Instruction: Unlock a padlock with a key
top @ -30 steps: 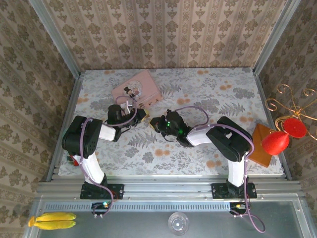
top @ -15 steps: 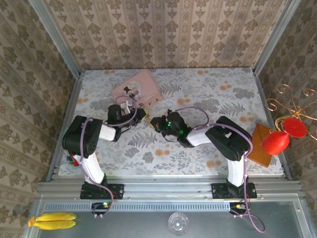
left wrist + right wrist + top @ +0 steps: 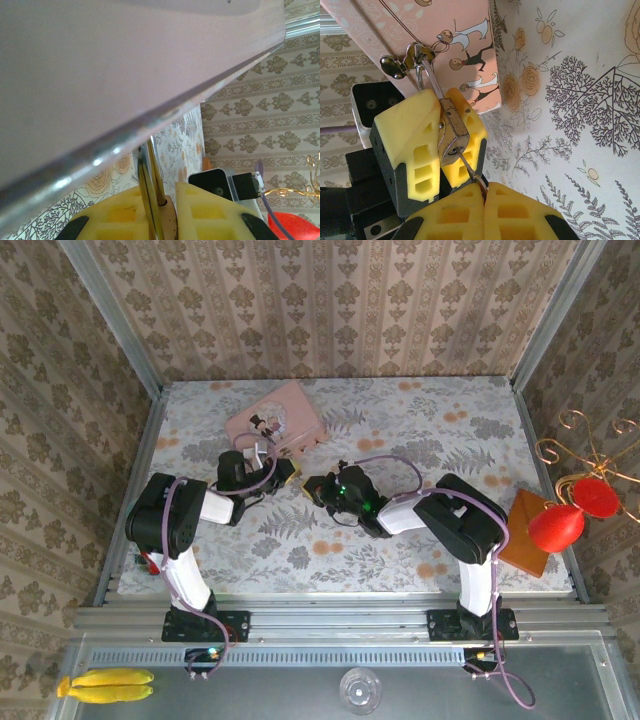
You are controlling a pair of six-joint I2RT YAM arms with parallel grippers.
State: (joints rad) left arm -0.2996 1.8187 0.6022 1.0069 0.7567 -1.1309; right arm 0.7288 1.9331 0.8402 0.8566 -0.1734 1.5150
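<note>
Left pincer (image 3: 156,210) is clamping the tiny brass-gold padlock (image 3: 451,132); right pincer (image 3: 484,212) is pinching a thin silver key (image 3: 469,166) reaching the padlock just ahead.

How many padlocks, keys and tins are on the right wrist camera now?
Brass-gold padlock with a silver shackle: 1
Thin silver key: 1
Pink rectangular tin: 1
Total: 3
</note>
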